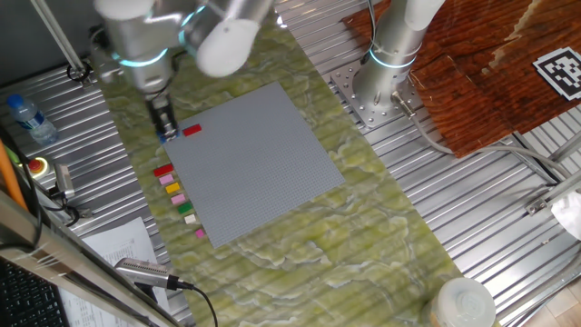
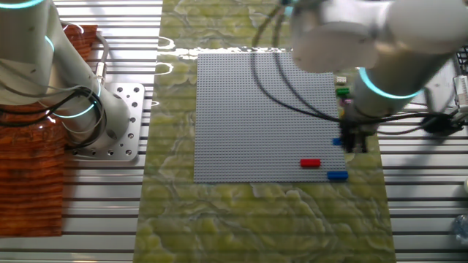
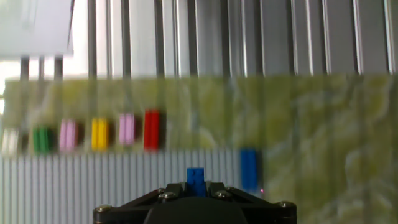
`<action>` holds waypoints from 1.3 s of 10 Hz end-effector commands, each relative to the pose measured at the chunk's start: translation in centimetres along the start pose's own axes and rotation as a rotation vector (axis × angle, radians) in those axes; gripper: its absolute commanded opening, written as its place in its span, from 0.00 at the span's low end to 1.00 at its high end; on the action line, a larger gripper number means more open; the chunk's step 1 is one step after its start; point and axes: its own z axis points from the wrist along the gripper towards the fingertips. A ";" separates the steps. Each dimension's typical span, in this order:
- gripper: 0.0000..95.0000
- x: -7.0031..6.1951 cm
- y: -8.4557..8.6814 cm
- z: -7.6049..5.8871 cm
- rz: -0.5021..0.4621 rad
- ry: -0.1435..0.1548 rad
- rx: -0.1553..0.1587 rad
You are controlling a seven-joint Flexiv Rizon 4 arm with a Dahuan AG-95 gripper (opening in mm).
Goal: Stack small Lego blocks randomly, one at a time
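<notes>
A: Reading the hand view from the left, what lies along the baseplate's edge?

B: A row on the green mat: a cream block (image 3: 10, 141), a green block (image 3: 42, 139), a pink block (image 3: 68, 135), a yellow block (image 3: 99, 134), a second pink block (image 3: 127, 129), then a red block (image 3: 152, 130). Further right, apart from the row, a blue block (image 3: 249, 168) lies flat.

A: And the fingers (image 3: 196, 186)?

B: Closed narrow on another small blue block (image 3: 196, 180), held upright between the tips, above the grey baseplate (image 3: 74, 186).

A: Anything on the plate itself?

B: In the other fixed view, a lone red brick (image 2: 311, 164) sits on the baseplate near its corner, left of the fingers, all on the table (image 2: 219, 226).
</notes>
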 end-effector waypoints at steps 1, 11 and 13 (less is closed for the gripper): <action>0.00 3.0 -0.3 0.1 -0.020 -0.007 0.001; 0.00 7.9 1.2 2.9 -0.024 0.025 0.006; 0.00 8.2 1.1 3.8 -0.028 0.027 0.012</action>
